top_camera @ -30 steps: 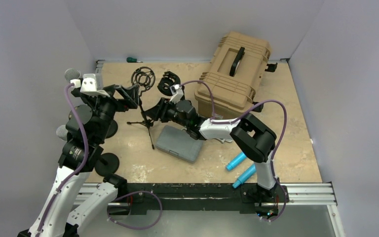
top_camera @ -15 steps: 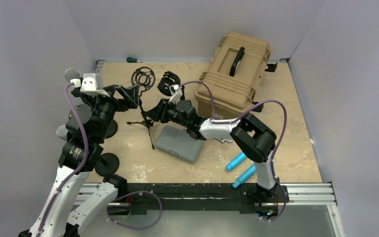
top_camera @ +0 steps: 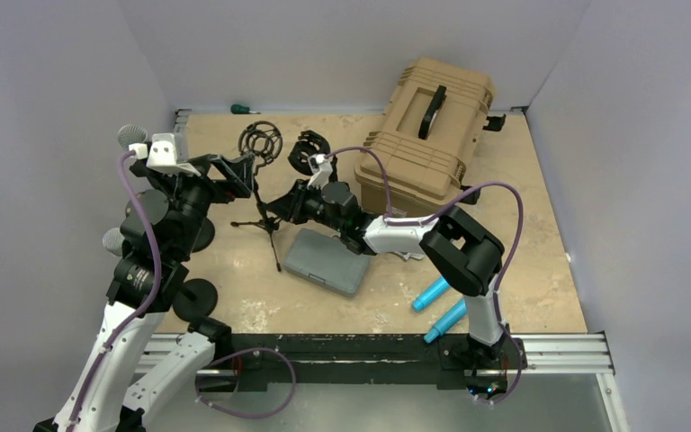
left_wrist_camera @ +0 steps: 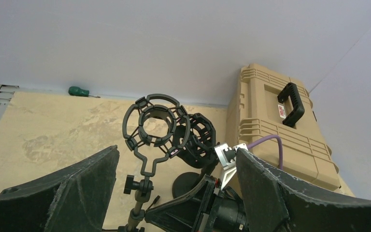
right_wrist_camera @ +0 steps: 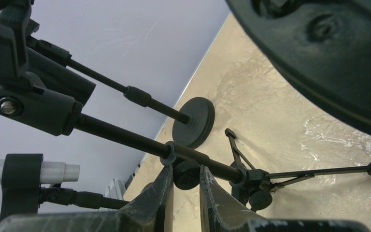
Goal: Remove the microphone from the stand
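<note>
A black tripod stand (top_camera: 267, 216) carries an empty ring shock mount (top_camera: 261, 141) (left_wrist_camera: 155, 126). A second black shock mount (top_camera: 307, 151) (left_wrist_camera: 196, 141) stands just behind it; I cannot tell what it holds. Two grey mesh microphone heads (top_camera: 131, 136) (top_camera: 113, 240) show at the far left, their stands largely hidden by my left arm. My left gripper (top_camera: 234, 175) (left_wrist_camera: 174, 193) is open wide, short of the ring mount and touching nothing. My right gripper (top_camera: 279, 209) (right_wrist_camera: 186, 181) is shut on the small black knob (right_wrist_camera: 187, 175) of the stand's pole (right_wrist_camera: 125, 140).
A tan hard case (top_camera: 427, 135) fills the back right. A grey box (top_camera: 327, 261) lies under my right arm, with two blue cylinders (top_camera: 439, 306) near the front. A green screwdriver (top_camera: 241, 109) lies at the back wall. Round stand bases (top_camera: 198, 299) (right_wrist_camera: 193, 122) sit at the left.
My right gripper's jaws have closed onto the knob of the stand's pole. Both arms have otherwise stayed where they were, and the left gripper stays open.
</note>
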Controlling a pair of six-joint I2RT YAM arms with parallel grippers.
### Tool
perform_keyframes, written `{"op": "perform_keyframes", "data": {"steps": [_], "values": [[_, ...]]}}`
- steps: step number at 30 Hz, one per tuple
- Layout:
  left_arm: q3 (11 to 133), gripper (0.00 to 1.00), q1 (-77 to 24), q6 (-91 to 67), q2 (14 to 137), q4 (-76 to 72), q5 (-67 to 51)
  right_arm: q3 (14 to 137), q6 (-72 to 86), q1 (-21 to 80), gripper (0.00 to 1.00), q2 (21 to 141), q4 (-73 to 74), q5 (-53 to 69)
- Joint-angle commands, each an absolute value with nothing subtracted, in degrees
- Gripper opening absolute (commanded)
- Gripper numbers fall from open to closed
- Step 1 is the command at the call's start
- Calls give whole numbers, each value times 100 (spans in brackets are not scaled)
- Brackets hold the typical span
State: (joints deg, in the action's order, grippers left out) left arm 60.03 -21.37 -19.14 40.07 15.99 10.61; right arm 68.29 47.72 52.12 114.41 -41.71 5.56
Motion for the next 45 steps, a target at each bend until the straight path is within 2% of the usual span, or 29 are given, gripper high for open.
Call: {"op": "perform_keyframes", "data": {"steps": [1,15,26,30,31,32,35,36,41,45], "values": [[6201,88,-2074,-2012,4025,1551,967,6865,4380,5185,0,11472,-4316,312],[6188,88,-2065,-2021,4030,1538,958,6749,2039,5839,0,11365,-4153,-1376],[6179,88,-2038,-2030,4073,1521,923,7084,-485,6478,0,11112,-3739,-2827],[6179,88,-2026,-2039,4100,1520,902,7342,161,6346,0,10922,-3202,-2571],[6179,88,-2022,-2048,4106,1518,897,7411,558,6233,5,10865,-2984,-2231],[6179,88,-2014,-2053,4098,1520,889,7396,895,6137,18,10818,-2931,-1900],[6171,88,-2004,-2073,4102,1520,871,7321,1927,5888,46,10700,-3029,-866],[6170,88,-2004,-2078,4109,1513,864,7351,2203,5783,50,10727,-3033,-625],[6170,88,-2004,-2092,4124,1513,842,7749,2924,5300,60,11051,-2841,642],[6171,88,-2004,-2083,4097,1512,853,8096,2999,5038,60,11283,-2663,1311]]}}
